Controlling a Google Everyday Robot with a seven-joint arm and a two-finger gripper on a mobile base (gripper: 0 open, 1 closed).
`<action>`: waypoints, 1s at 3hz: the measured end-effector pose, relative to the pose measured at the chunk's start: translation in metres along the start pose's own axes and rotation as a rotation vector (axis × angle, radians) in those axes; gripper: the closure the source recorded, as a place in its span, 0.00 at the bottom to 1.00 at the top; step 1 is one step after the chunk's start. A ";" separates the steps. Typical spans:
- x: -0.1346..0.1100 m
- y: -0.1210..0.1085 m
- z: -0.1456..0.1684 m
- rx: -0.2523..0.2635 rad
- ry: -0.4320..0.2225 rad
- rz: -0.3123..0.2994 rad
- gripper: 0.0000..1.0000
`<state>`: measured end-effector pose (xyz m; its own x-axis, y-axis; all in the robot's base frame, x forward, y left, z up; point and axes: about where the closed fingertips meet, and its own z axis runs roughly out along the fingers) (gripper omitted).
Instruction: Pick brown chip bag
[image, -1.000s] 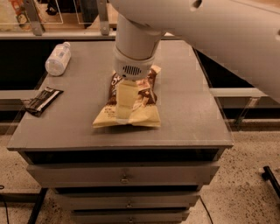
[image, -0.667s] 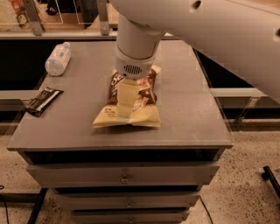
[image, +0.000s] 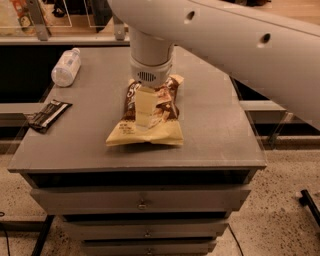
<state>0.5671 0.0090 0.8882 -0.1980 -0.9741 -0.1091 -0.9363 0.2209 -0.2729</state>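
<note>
The brown chip bag (image: 162, 112) lies flat in the middle of the grey cabinet top (image: 215, 125), dark brown end toward the back, pale yellow-tan end toward the front. My gripper (image: 144, 116) comes straight down from the white arm and is right over the middle of the bag, its pale finger (image: 144, 106) hanging above the bag's centre. The arm's wrist hides the bag's far end.
A clear plastic bottle (image: 66, 67) lies at the back left of the top. A small flat black wrapper with a white stripe (image: 47, 115) sits at the left edge. Drawers (image: 142, 199) run below the front edge. A shelf lies behind the cabinet.
The gripper stays over the bag's middle. The bag has not visibly moved.
</note>
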 end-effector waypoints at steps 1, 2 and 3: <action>0.014 -0.009 0.030 -0.031 0.071 0.084 0.00; 0.022 -0.010 0.049 -0.060 0.101 0.123 0.18; 0.023 -0.010 0.056 -0.063 0.108 0.128 0.41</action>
<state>0.5885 -0.0128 0.8348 -0.3439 -0.9384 -0.0352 -0.9171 0.3437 -0.2022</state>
